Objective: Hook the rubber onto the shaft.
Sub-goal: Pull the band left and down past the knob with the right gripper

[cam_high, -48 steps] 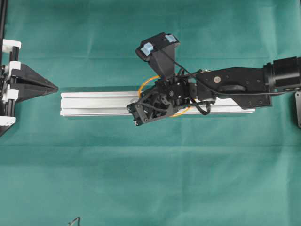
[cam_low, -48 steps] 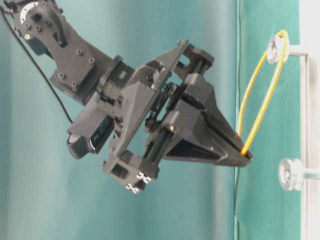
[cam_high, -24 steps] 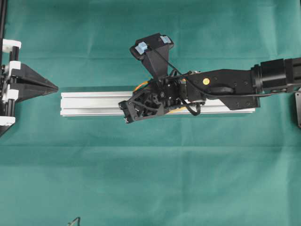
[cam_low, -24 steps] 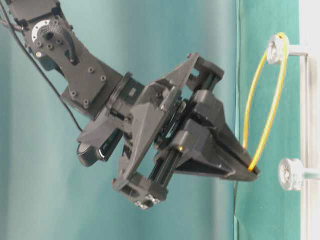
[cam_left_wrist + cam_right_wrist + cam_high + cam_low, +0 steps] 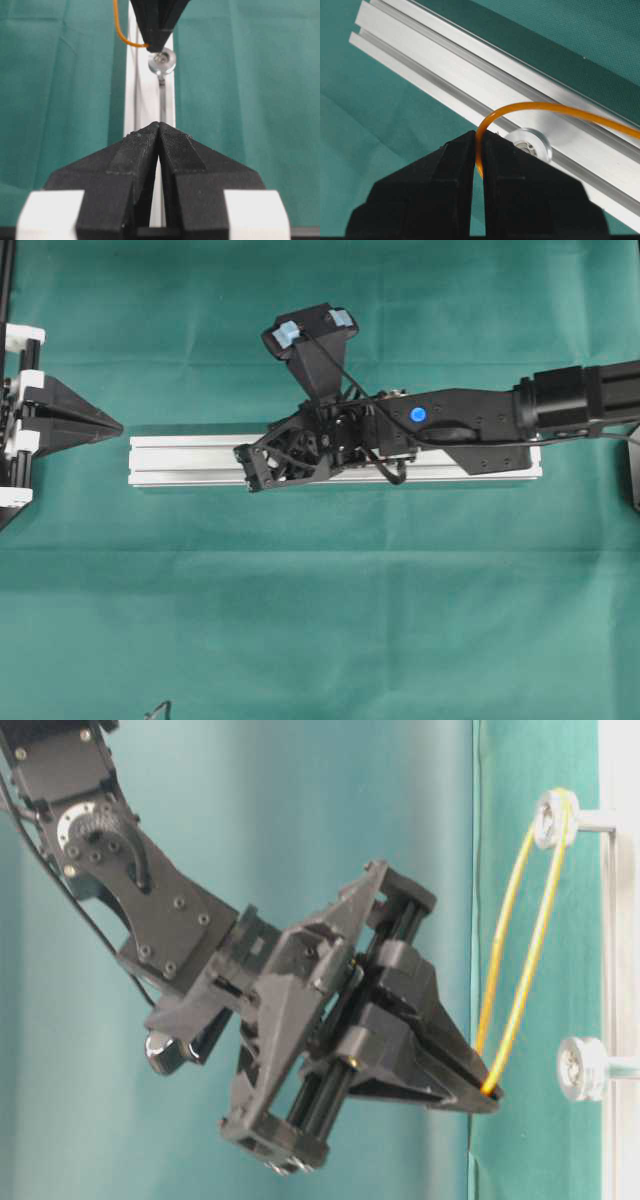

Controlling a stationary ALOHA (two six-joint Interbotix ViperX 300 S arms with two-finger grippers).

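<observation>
The right gripper (image 5: pixel 477 150) has its jaws pinching the rubber (image 5: pixel 560 111) right at the tips, just beside the shaft (image 5: pixel 529 145).

The right arm (image 5: pixel 480 425) is black all over, with a small blue light near the middle of the overhead view and a thin black cable (image 5: pixel 345 380) looping over it. A black camera (image 5: pixel 310 335) with two light blue bits sits at the upper middle. The left gripper (image 5: pixel 112 426), at the left edge, is black and pointy with white blocks (image 5: pixel 24 337), and its fingers (image 5: pixel 137 150) have a fine ribbed surface.
</observation>
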